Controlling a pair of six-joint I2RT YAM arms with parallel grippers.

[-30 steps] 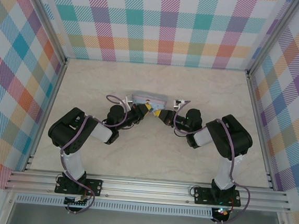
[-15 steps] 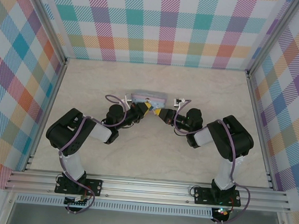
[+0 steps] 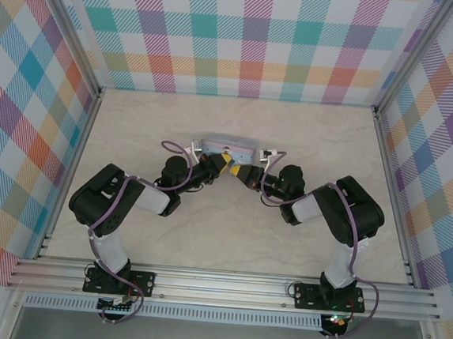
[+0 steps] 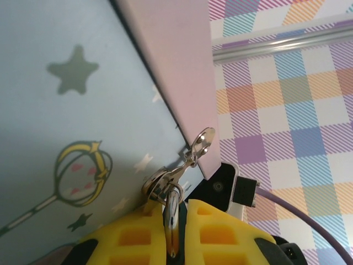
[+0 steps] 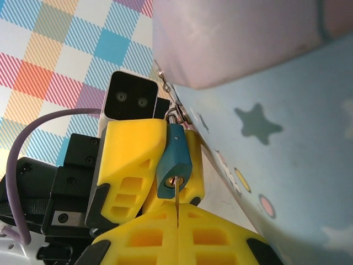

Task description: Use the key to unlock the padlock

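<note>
The right arm has edged slightly left, toward the tin box (image 3: pixel 227 147). The right gripper (image 5: pixel 177 226) pinches the key (image 5: pixel 177 201), its tip at the keyhole of the padlock (image 5: pixel 175 160). The padlock hangs on the tin's hasp (image 4: pixel 202 141), clamped by the left gripper (image 4: pixel 176 212). Insertion seems underway; next comes a straight push, then a turn. The tin's wall crowds both wrists.

The key's (image 5: pixel 176 200) head is buried between the right pincer's (image 5: pixel 176 220) pads, past its thin blade. From the left wrist, the blue body of the padlock (image 5: pixel 174 161) is hidden inside the left pincer (image 4: pixel 172 214). Overhead, both are too small to make out. The tin (image 4: pixel 83 138) is cut off by the frame edges.
</note>
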